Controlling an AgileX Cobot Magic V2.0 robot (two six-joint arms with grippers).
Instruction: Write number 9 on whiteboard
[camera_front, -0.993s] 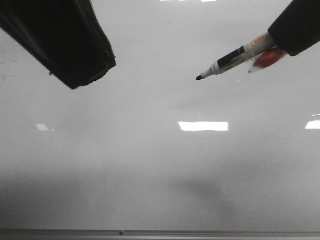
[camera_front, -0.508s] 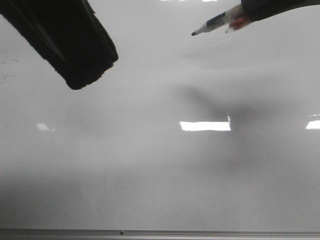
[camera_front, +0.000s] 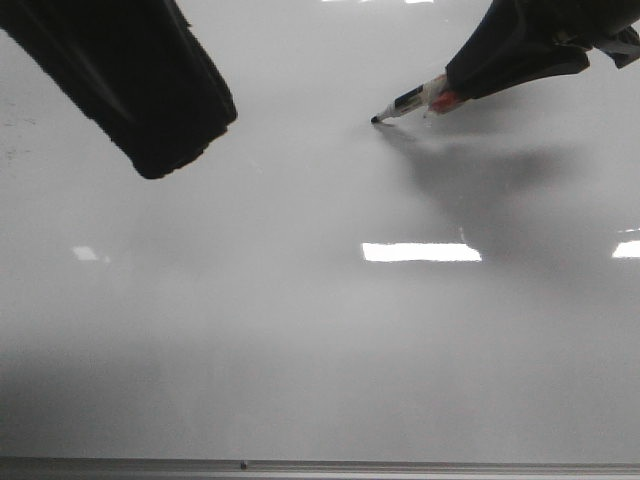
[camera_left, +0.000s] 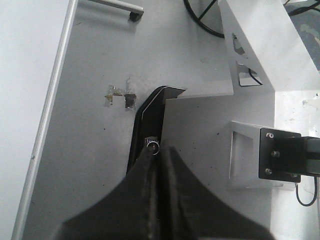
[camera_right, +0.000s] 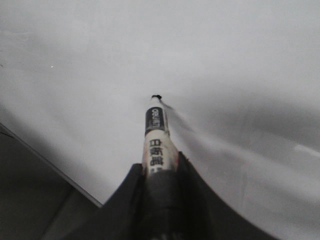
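Note:
The whiteboard (camera_front: 300, 330) fills the front view, glossy pale grey, with a thin metal rail (camera_front: 320, 466) along its lower edge. No number 9 or other marker line shows on it. My right gripper (camera_front: 455, 92) is shut on a black-and-white marker (camera_front: 410, 100). The marker's black tip meets its own shadow on the board at upper middle. In the right wrist view the marker (camera_right: 156, 132) sticks out from the right gripper (camera_right: 161, 167), its tip on the whiteboard (camera_right: 225, 60). My left gripper (camera_front: 165, 160) hangs at upper left, shut and empty; its jaws are pressed together in the left wrist view (camera_left: 159, 152).
Bright rectangular light reflections (camera_front: 420, 252) lie across the board's middle. The left wrist view shows the whiteboard's edge (camera_left: 25, 75), a grey table surface with tape scraps (camera_left: 120, 95), a white bracket (camera_left: 250, 155) and black cables (camera_left: 200, 15).
The right gripper carried the marker up and left, then down. The tip now sits on the board, slightly further left than a second ago. The left gripper has not moved.

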